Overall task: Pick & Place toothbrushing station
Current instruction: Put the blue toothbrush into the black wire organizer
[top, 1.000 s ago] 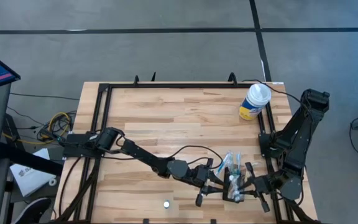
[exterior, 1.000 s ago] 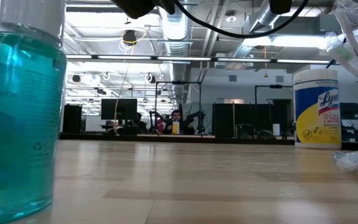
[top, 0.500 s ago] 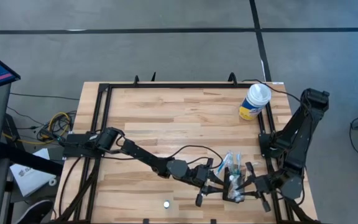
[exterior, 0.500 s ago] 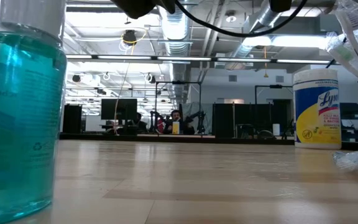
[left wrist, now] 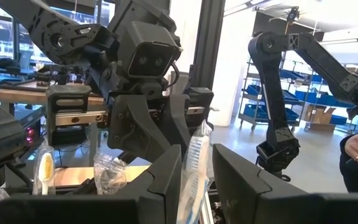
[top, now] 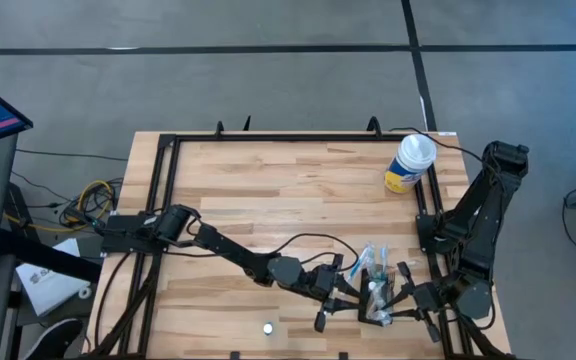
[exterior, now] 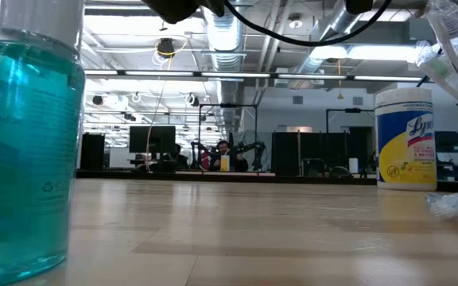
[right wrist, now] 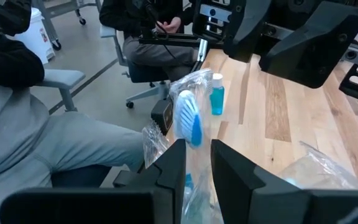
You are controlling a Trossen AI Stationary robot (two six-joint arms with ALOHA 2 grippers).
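The toothbrushing station (top: 376, 303), a small black box-shaped holder stuffed with plastic-wrapped toothbrushes, is sitting near the front right corner of the pale wooden surface (top: 268, 190), with both arms reaching in on it from opposite sides. The left hand (top: 346, 298) is pressing in from the left, its jaws drawn close on a wrapped blue-and-white toothbrush (left wrist: 196, 163), probably to steady or lift the load. The right hand (top: 405, 297) is facing it just beside the holder, a second wrapped blue toothbrush (right wrist: 188, 121) standing in front of it; whether it is gripping, I cannot tell. The crowded wrappers are likely getting in the way of a clean hold on the box itself. A white-lidded yellow-and-blue canister (top: 409, 163) is standing well apart at the far edge, and a clear bottle of blue liquid (exterior: 22, 151) is sitting at the front edge.
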